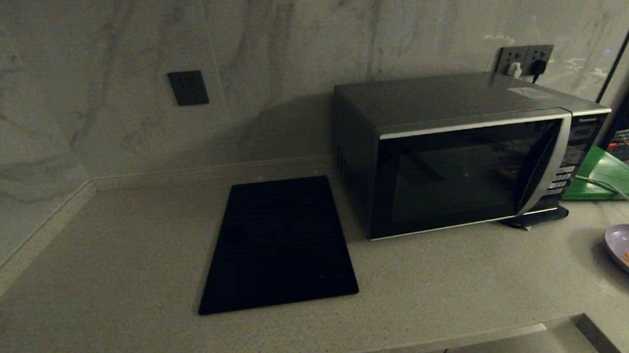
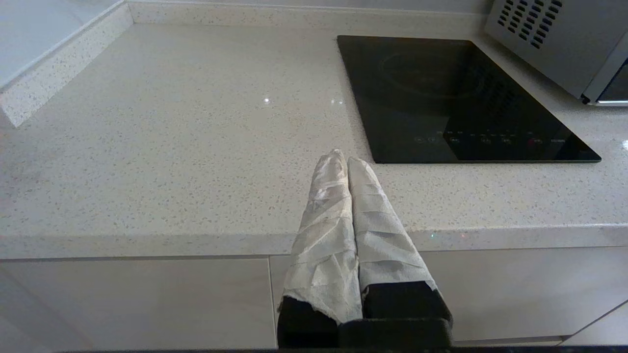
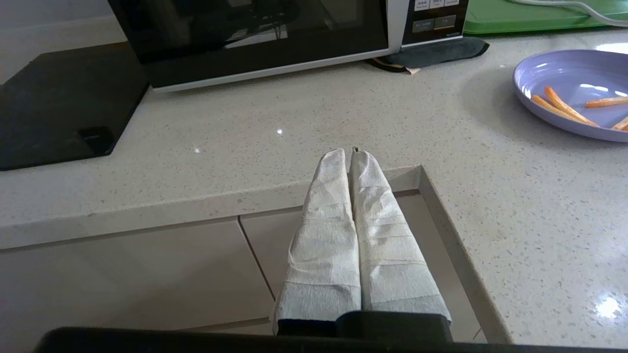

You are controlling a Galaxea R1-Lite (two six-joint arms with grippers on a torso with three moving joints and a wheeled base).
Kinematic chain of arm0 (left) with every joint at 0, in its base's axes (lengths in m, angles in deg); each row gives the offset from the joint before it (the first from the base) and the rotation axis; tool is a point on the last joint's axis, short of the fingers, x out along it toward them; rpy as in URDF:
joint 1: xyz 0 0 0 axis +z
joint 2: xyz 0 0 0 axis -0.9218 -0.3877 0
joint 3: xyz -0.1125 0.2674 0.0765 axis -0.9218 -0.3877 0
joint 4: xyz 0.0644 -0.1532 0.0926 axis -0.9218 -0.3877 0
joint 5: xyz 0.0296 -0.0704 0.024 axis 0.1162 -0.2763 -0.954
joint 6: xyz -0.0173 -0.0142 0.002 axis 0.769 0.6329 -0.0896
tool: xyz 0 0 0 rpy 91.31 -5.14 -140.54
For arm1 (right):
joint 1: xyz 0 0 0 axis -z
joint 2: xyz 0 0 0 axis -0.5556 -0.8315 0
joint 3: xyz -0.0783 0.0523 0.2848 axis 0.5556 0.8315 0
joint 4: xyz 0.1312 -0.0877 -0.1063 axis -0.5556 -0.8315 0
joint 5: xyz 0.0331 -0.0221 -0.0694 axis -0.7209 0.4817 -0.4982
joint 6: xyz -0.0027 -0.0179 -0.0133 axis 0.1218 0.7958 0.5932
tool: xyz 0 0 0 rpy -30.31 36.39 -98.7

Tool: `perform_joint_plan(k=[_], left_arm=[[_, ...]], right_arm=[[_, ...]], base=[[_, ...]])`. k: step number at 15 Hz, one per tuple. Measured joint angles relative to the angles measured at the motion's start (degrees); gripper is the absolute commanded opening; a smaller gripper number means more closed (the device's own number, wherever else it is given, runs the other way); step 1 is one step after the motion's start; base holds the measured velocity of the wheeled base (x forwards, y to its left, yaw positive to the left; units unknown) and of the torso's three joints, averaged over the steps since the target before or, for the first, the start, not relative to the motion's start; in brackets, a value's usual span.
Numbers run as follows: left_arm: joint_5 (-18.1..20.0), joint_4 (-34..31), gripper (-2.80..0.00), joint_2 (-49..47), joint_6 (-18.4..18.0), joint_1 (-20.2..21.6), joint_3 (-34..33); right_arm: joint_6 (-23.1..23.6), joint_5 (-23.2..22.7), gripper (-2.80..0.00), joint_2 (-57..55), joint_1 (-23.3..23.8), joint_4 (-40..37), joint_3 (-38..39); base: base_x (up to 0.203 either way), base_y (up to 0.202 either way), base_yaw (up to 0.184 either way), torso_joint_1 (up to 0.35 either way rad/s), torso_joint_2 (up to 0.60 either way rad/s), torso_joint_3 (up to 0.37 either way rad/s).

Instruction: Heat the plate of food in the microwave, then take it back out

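2 cloth-wrapped grippers, left gripper (image 2: 343,159) and right gripper (image 3: 348,154), closed.

black cooktop panel (image 1: 278,245) flat on counter (image 1: 109,273) | green board (image 1: 613,176) (cable across) | wall socket (image 1: 187,88)

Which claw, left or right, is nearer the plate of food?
Right. The right claw hovers at the counter edge near the plate of food; the left claw sits before the cooktop.
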Motion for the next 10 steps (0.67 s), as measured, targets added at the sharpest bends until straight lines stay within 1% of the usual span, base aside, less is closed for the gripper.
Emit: perform_joint_plan(k=[10], left_arm=[[-0.06,0.01,-2.8,0.0,0.02,0.0,0.0]], right_arm=[[-0.01,0.02,-2.8,0.0,0.0,-0.06,0.0]], base=[[0.0,0.0,0.0,0.0,0.0,0.0]])
